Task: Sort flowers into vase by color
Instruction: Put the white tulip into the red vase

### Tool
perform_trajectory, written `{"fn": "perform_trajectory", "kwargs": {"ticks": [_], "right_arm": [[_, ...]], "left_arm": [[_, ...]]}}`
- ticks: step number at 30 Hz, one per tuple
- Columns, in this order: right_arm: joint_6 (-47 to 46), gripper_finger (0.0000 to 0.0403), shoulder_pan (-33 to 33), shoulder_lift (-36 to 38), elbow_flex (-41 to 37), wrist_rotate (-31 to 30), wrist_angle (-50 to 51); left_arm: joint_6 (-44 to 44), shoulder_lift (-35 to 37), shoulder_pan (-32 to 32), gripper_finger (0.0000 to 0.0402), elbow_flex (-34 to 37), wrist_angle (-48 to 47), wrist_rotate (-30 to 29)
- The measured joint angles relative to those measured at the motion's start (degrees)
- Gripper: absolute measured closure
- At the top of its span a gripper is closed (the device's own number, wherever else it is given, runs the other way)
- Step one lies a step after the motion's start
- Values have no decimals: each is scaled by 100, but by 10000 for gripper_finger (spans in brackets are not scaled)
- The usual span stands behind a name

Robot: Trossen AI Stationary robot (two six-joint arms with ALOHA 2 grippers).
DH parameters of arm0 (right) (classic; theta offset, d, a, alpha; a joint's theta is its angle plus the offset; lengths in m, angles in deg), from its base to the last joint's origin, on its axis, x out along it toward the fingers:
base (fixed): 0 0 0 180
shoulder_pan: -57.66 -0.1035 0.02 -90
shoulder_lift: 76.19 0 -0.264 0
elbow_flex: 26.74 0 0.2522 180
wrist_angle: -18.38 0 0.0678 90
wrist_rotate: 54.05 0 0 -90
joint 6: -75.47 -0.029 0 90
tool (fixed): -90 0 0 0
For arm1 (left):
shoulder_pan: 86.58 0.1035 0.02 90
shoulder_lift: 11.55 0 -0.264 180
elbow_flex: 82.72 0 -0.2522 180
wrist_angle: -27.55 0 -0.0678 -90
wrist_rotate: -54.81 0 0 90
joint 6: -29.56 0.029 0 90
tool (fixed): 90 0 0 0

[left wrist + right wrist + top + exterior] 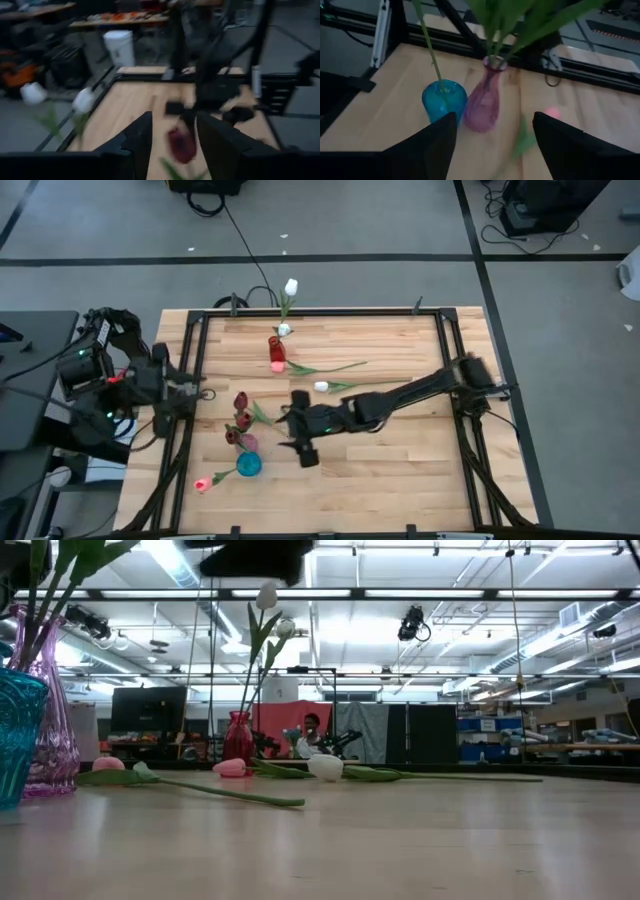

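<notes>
From above, artificial tulips with thin green stems are spread over a pale wooden table (400,470). Maroon tulips (240,402) stand in a purple vase (236,437) beside a blue vase (249,465) holding a pink tulip (203,483). A white tulip (322,387) lies just beyond the right gripper (303,442), whose fingers are spread and empty. A red vase (277,352) holds two more white tulips (291,286). The left gripper (200,392) moves at the table's edge.

At table height, the glassy ribbed blue vase (18,735) partly blocks the purple one (52,710).

From the left wrist, open fingers (137,135) frame a blurred maroon bloom (181,145).

From the right wrist, fingers (432,145) gape before both vases.
</notes>
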Motion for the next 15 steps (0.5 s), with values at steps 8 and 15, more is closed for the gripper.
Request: {"fn": "perform_trajectory", "kwargs": {"ticks": [8,15], "right_arm": [[-821,151,360,1204,-1985,-588,-331],[-1429,170,1102,1611,-3032,-658,-290]], "left_arm": [[-881,546,629,285,313,-736,215],[-526,758,882,301,567,-408,366]]}}
